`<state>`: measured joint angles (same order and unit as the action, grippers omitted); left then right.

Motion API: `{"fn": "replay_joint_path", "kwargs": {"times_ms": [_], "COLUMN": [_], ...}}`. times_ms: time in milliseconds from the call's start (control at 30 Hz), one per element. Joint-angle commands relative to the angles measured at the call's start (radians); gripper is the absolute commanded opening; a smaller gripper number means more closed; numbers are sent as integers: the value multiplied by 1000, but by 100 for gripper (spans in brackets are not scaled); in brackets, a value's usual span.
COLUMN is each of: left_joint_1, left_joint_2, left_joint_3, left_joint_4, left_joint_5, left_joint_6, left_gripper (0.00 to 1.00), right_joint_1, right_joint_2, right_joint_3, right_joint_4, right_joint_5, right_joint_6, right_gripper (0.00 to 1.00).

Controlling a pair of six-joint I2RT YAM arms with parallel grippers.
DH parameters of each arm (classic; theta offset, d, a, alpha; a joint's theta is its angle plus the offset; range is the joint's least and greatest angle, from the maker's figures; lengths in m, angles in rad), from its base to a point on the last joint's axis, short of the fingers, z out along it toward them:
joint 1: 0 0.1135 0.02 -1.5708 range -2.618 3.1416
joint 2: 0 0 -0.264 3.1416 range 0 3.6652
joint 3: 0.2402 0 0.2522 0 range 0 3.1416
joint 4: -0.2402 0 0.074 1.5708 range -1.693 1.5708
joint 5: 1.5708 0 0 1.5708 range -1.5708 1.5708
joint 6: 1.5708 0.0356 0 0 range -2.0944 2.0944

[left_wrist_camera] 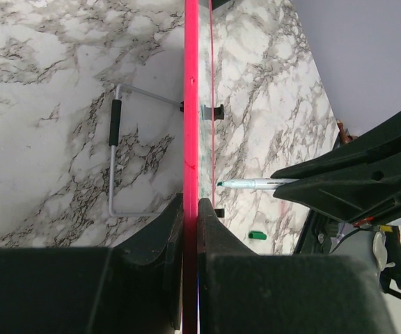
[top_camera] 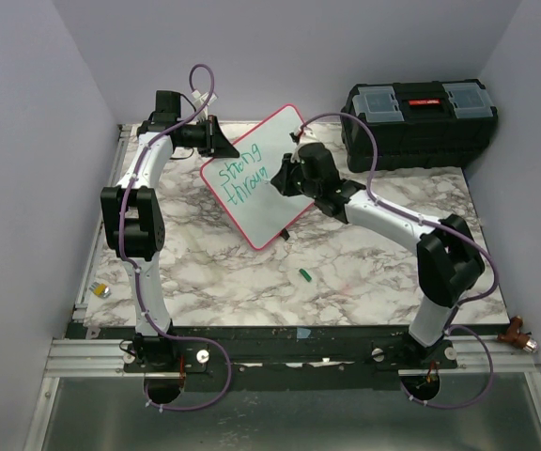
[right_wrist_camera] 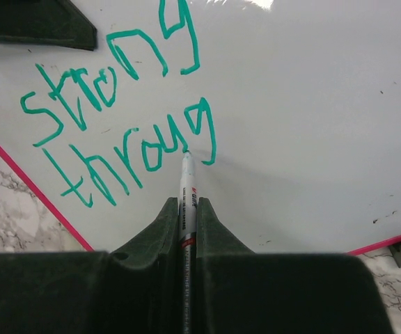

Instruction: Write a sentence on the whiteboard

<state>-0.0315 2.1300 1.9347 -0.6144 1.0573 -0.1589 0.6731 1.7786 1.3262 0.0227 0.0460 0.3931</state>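
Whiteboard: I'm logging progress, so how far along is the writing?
Done: "strong" stands in green on the whiteboard. In hand: the second line reads "throug"; the right gripper holds the marker tip at the g, while the left gripper clamps the board's edge. Left: the final h and any further words.

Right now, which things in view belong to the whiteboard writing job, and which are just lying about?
Job: glossy white board with pink-red frame, clamped by left gripper; green handwritten words on it; white marker pen in right gripper.
Lying about: black plastic toolbox; small green cap on the marble table; small yellow-and-silver item at the table's left edge.
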Motion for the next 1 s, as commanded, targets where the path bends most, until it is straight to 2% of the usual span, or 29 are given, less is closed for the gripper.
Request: {"fn": "replay_joint_path", "kwargs": {"times_ms": [0, 233, 500, 967], "left_joint_1": [-25, -29, -36, -57], "left_joint_2": [-27, -31, -86, -204], "left_joint_3": [-10, -9, -59, -183], "left_joint_4": [12, 6, 67, 130], "left_joint_5": [1, -10, 43, -93], "left_joint_6": [60, 61, 21, -65], "left_gripper": [0, 0, 0, 0], "right_joint_1": [3, 3, 2, -13], "right_joint_2": [-90, -200, -285, -217], "right_joint_3": [-9, -45, -117, -134], "right_joint_4": [51, 62, 49, 137], "right_joint_5": [43, 108, 130, 16], "right_joint_6": [0, -51, -123, -105], "right_gripper": [1, 1, 1, 1]}}
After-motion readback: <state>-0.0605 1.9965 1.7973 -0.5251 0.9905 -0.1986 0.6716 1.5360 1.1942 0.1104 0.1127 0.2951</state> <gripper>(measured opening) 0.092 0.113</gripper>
